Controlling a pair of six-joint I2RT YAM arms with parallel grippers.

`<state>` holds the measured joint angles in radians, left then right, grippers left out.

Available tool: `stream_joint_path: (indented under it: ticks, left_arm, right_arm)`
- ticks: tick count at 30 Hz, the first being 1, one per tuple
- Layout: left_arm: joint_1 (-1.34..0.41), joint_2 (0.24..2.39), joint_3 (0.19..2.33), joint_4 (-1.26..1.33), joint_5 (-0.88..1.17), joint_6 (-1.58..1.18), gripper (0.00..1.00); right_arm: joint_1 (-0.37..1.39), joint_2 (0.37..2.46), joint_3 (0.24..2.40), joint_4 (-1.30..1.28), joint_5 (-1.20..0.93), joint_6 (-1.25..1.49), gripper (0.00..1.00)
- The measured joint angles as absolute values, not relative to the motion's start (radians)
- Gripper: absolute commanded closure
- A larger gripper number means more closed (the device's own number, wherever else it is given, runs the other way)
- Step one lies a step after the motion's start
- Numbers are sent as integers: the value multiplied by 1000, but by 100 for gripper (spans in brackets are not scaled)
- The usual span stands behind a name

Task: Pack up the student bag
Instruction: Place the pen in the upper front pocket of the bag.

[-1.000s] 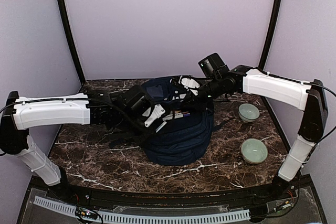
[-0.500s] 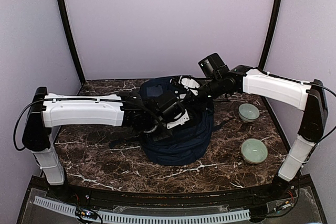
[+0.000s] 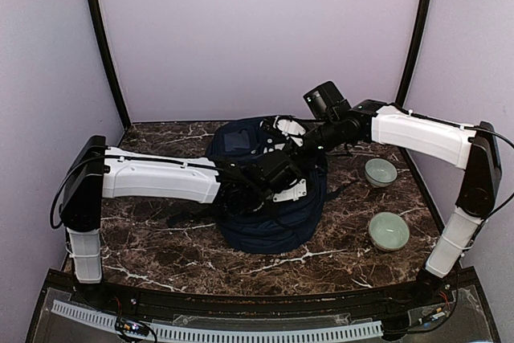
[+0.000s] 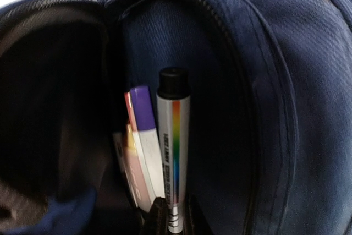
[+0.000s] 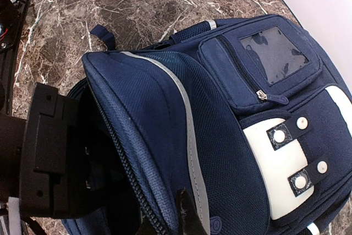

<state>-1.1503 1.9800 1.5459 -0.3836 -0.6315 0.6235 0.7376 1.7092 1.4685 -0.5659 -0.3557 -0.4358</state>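
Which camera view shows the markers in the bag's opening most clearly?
The left wrist view: the markers stand mid-frame inside the student bag. In the top and right wrist views the left arm and the bag's flap hide them.

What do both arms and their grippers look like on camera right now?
The left arm and right arm both have boxy white link shells with black joints and black wrists. A thin black cable runs along each. The left gripper and right gripper have slim black fingers.
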Motion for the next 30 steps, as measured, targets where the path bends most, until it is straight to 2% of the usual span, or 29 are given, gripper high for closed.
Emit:
stream_joint_path:
  ticks: [16,22,30]
  left_arm:
    - [-1079,2020,1556,-284,-584,704,100]
    - [-1073,2025,1556,-269,-579,704,95]
    - [-1073,2027,1556,-263,-577,701,79]
  right_arm:
    - [737,1709,1468,-562,-355,-433,100]
    - [737,1709,1468,-561,-354,-433,100]
    - [737,1709,1468,-561,-354,-433,100]
